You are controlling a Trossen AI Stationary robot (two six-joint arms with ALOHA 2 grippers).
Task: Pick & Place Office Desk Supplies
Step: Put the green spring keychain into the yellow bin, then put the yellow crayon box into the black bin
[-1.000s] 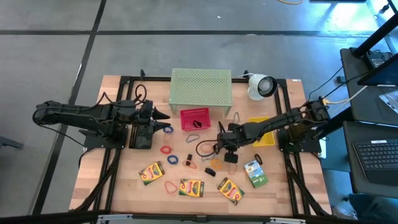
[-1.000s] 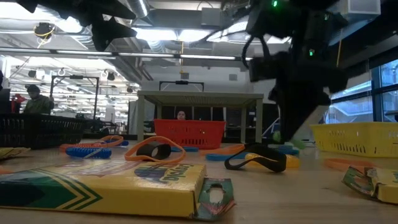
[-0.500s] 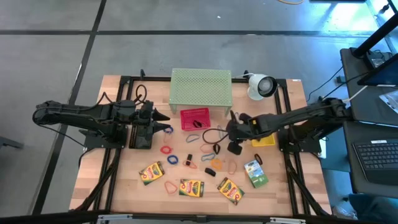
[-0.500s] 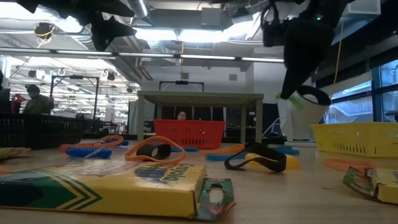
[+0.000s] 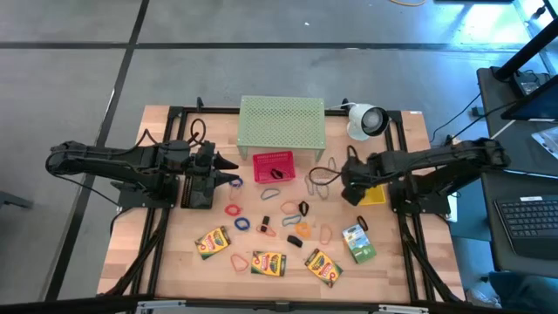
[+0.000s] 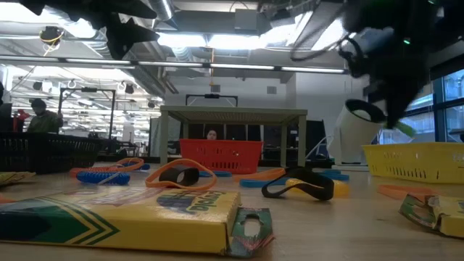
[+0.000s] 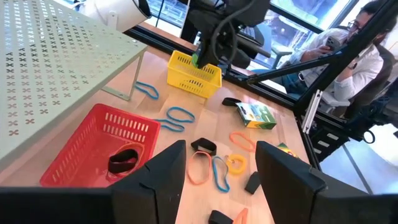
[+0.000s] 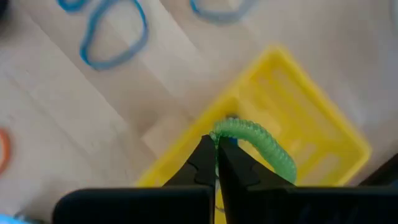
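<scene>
Jaws of right gripper (image 8: 216,163) clamped on green rubber band (image 8: 258,144) above yellow basket (image 8: 311,134); left gripper (image 7: 217,171) jaws apart, empty.

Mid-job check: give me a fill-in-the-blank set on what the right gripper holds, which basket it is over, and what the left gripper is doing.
1. The right gripper is shut on a ____ rubber band.
2. It hangs over the edge of the ____ basket.
3. A dark loop lies inside the ____ basket.
4. The left gripper, beside the mesh stand, has its fingers ____ and empty.

Missing words: green; yellow; red; open
</scene>
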